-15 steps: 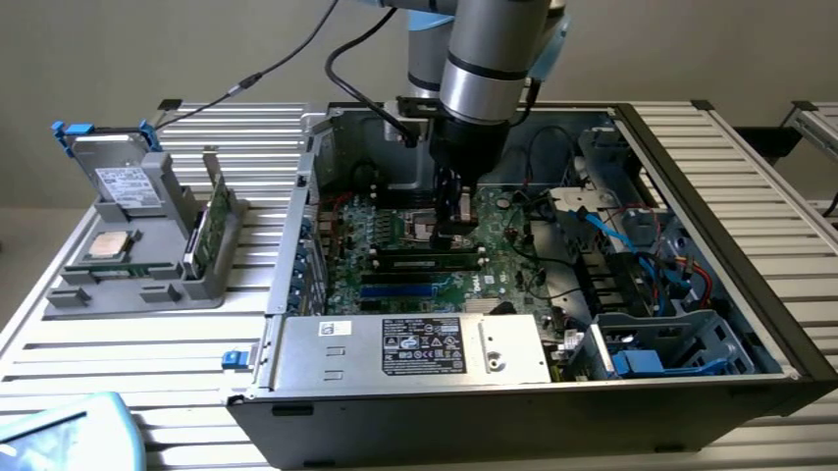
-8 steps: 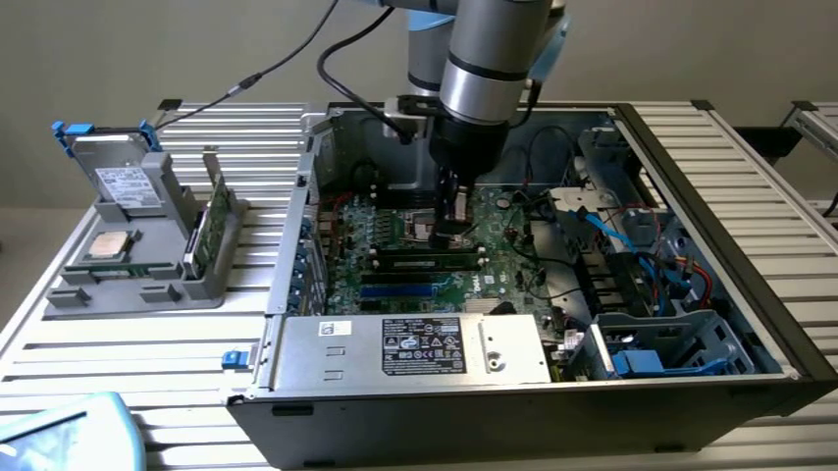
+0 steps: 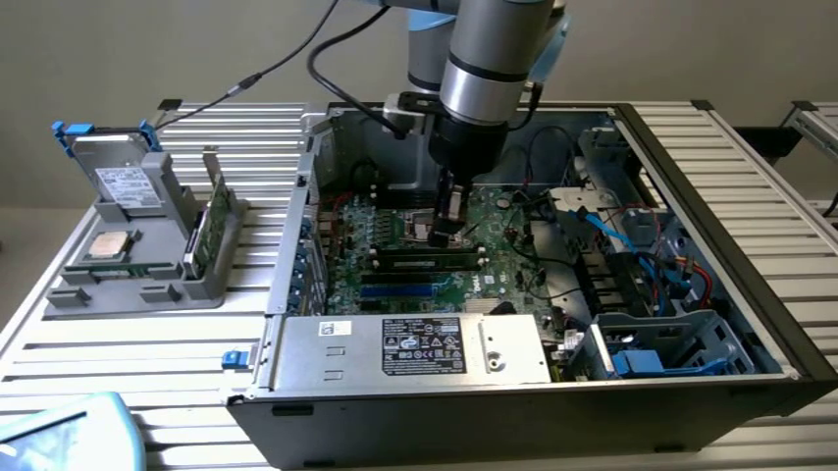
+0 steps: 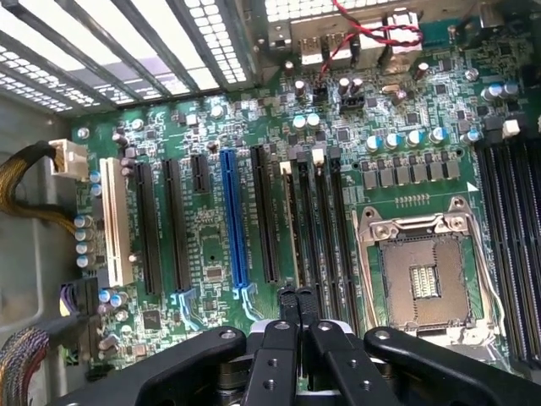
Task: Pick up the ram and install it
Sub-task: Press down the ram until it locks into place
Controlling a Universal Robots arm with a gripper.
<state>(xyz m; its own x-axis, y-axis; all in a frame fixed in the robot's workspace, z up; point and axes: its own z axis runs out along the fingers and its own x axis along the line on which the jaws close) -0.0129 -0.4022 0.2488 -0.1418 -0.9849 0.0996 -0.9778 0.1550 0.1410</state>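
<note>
I see the gripper (image 3: 449, 228) inside the open case (image 3: 772, 324), low over the motherboard (image 4: 211, 237). Its fingers (image 4: 287, 298) are together, holding nothing. The ram (image 3: 422, 262) lies seated in a slot just beside them. The holder (image 3: 131, 280) on the worktop (image 3: 78, 353) carries a processor (image 3: 110, 245).

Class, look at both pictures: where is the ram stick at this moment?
In the exterior view the ram lies seated in a motherboard slot inside the open computer case, just below the gripper and behind the power supply.
</note>
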